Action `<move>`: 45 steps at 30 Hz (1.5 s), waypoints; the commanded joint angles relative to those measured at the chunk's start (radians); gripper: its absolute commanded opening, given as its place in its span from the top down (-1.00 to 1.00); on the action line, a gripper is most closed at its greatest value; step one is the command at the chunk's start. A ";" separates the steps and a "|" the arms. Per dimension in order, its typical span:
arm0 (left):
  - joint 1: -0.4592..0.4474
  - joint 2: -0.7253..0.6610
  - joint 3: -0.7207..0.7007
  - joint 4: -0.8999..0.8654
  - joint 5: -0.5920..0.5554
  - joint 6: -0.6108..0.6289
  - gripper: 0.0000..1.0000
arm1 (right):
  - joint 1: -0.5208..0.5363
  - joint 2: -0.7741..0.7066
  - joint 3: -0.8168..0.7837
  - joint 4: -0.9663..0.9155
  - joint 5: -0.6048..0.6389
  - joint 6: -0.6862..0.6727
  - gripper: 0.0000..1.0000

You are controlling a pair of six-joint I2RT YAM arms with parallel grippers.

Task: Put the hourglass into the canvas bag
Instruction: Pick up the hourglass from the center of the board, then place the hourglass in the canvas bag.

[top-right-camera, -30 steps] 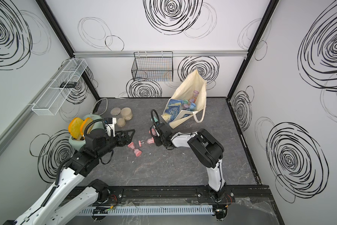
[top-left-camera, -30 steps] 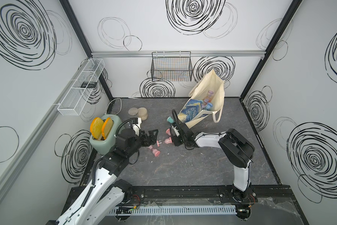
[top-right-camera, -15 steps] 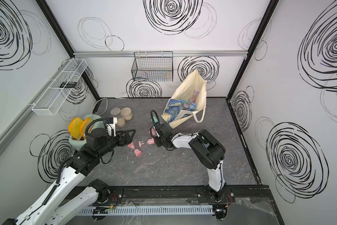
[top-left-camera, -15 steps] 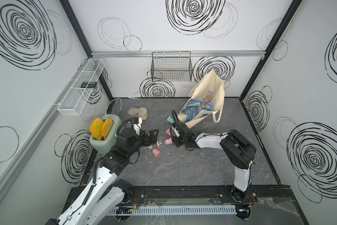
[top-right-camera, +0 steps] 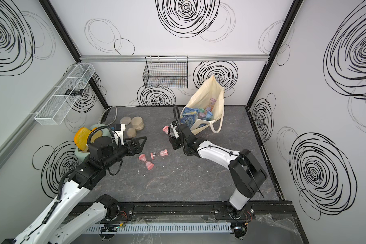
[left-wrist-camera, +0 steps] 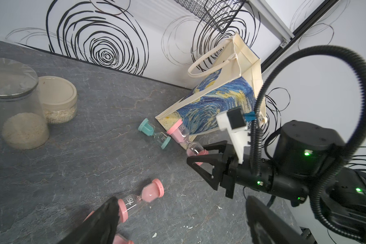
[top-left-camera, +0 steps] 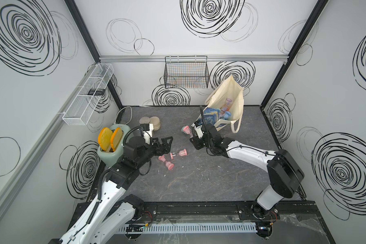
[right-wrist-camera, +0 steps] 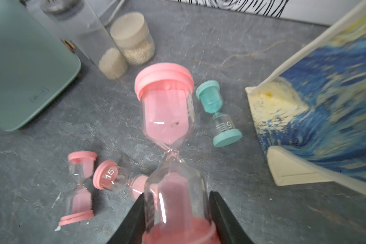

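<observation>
**Right jaws clenched on a pink hourglass, just short of the canvas bag**

The right wrist view shows the right jaws grasping the pink hourglass [right-wrist-camera: 167, 109] by its lower glass bulb, right at the end cap. The rest of it sticks out free and tilted beside the lower corner of the canvas bag [top-left-camera: 235, 99], not yet inside. It looks light, but the bulbs are smooth glass joined by a thin neck, so it is probably slippery and fragile. The bulb pressed against the stiff plastic cap seems the safest hold: the cap's rim acts as a stop and the neck stays unloaded. The left jaws stand released near two more pink hourglasses [top-left-camera: 167, 162] lying on the desk [top-left-camera: 199, 179]. The bag's mouth gapes upward, with other hourglasses [top-left-camera: 227, 115] already in it.
</observation>
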 commanded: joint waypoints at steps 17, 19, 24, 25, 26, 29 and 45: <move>-0.105 0.149 0.132 0.185 0.012 -0.009 -0.92 | -0.383 -0.228 0.227 -0.080 -0.022 0.016 0.25; -0.120 0.167 0.143 0.194 0.008 -0.004 -0.92 | -0.430 -0.193 0.249 -0.093 -0.025 0.020 0.26; -0.154 0.209 0.147 0.226 0.005 -0.007 -0.92 | -0.497 -0.086 0.299 -0.118 -0.045 0.010 0.26; -0.159 0.216 0.147 0.233 0.005 -0.009 -0.92 | -0.498 -0.067 0.305 -0.122 -0.044 0.007 0.26; -0.165 0.226 0.147 0.238 0.005 -0.009 -0.92 | -0.499 -0.049 0.312 -0.130 -0.041 0.007 0.25; -0.178 0.250 0.152 0.247 0.006 -0.008 -0.92 | -0.500 0.000 0.321 -0.127 -0.044 0.006 0.24; -0.189 0.298 0.153 0.274 -0.008 -0.011 -0.92 | -0.484 0.264 0.448 -0.160 0.001 -0.050 0.14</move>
